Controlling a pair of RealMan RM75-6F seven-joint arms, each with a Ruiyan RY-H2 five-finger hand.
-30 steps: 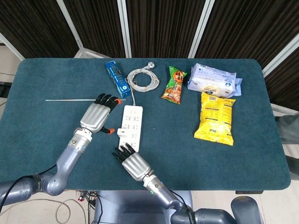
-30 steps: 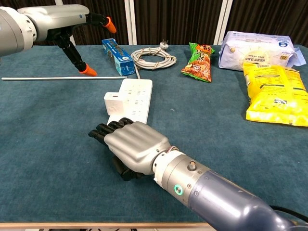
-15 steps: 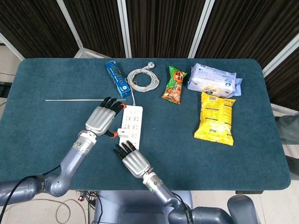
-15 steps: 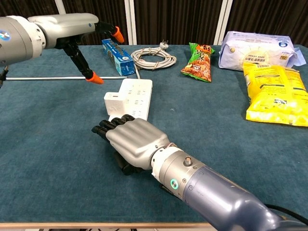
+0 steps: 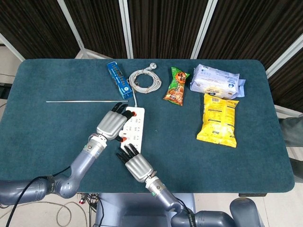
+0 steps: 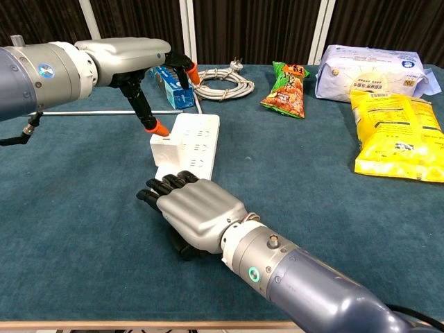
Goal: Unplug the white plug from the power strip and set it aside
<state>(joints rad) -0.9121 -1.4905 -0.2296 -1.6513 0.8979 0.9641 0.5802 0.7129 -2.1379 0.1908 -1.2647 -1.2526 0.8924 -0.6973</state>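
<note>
The white power strip (image 5: 136,122) (image 6: 196,134) lies lengthwise at the table's middle left. The white plug (image 6: 164,147), a blocky adapter, sits in its near left corner; in the head view my left hand hides part of it. My left hand (image 5: 113,124) (image 6: 126,54) hovers over the strip's left side with fingers spread, and one orange fingertip (image 6: 161,129) is right at the plug's top edge, holding nothing. My right hand (image 5: 135,163) (image 6: 196,214) rests palm down on the table just short of the strip's near end. Its dark fingers (image 6: 164,186) point at the plug, and it grips nothing.
A thin metal rod (image 5: 85,100) (image 6: 83,112) lies left of the strip. Behind it are a blue box (image 5: 118,79), a coiled white cable (image 5: 144,80) (image 6: 222,83) and a green snack bag (image 5: 176,86). A white wipes pack (image 5: 217,80) and a yellow bag (image 5: 218,119) lie at the right.
My left hand has swung right and down from beside the strip to over it, bringing an orange fingertip to the plug. The right hand has crept slightly toward the strip.
</note>
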